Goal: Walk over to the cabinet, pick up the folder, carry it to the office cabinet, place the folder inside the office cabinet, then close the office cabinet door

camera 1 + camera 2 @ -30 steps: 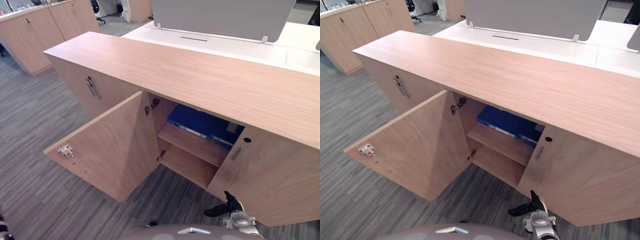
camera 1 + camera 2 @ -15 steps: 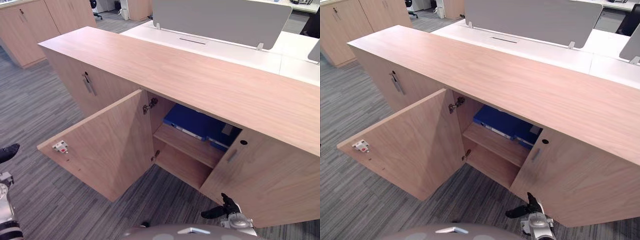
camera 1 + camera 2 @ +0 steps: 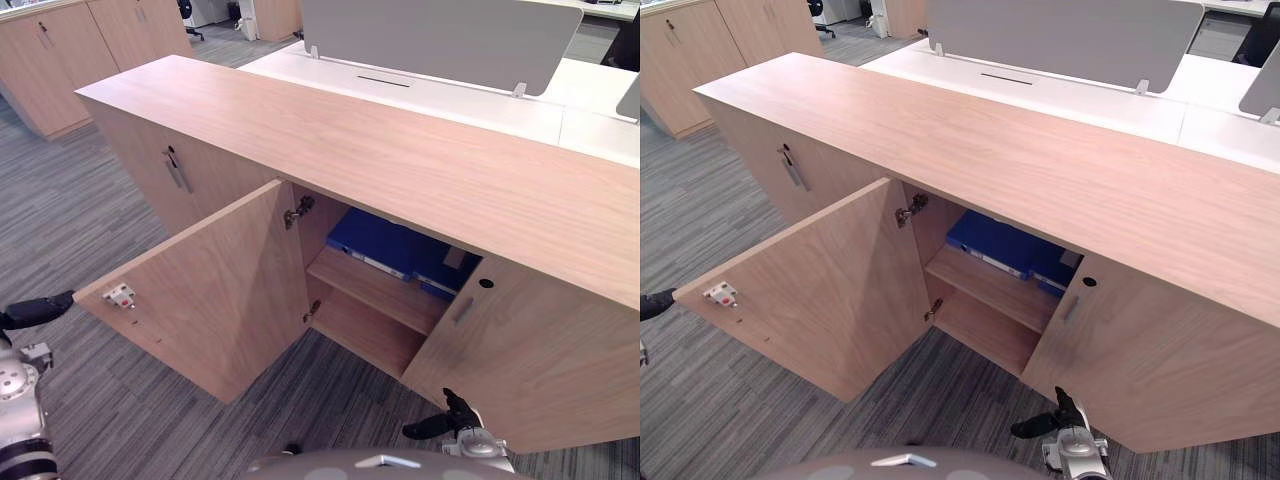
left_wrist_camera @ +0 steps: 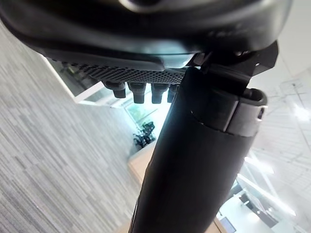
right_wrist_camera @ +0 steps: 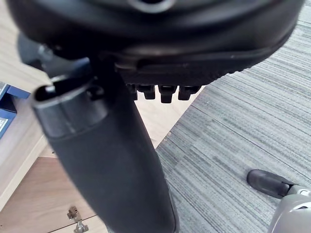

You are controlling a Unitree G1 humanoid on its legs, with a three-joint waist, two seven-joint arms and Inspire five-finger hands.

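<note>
Blue folder (image 3: 385, 240) lies flat inside the office cabinet (image 3: 400, 150), on the upper shelf (image 3: 385, 290) of the open compartment, with its long side facing outward. No hand touches it. The office cabinet is a long, low piece in light wood with a plain top. Its open door (image 3: 210, 300) swings out toward the robot on a metal hinge (image 3: 300, 210) and carries a small white catch (image 3: 120, 295) near the free edge of its inner face. The door to the right of the opening (image 3: 540, 350) is shut and has a dark keyhole (image 3: 486, 283) above a slim handle (image 3: 463, 308). The door further left is shut too, with a metal handle (image 3: 178, 172).

The left hand (image 3: 35, 312) hangs low over the grey carpet (image 3: 70, 210), just beside the free edge of the open door; I cannot tell whether it touches the wood. Its fingers (image 4: 141, 92) look relaxed, the thumb stands out straight, and it holds nothing. The right hand (image 3: 445, 420) hangs low in front of the shut door on the right, well apart from the folder. Its thumb is stretched out, its fingers (image 5: 165, 92) are loose, and nothing is in its grasp.

Behind the cabinet stands a white desk (image 3: 440, 90) with a grey partition screen (image 3: 440, 35). More wooden cabinets (image 3: 60, 60) stand at the far left.
</note>
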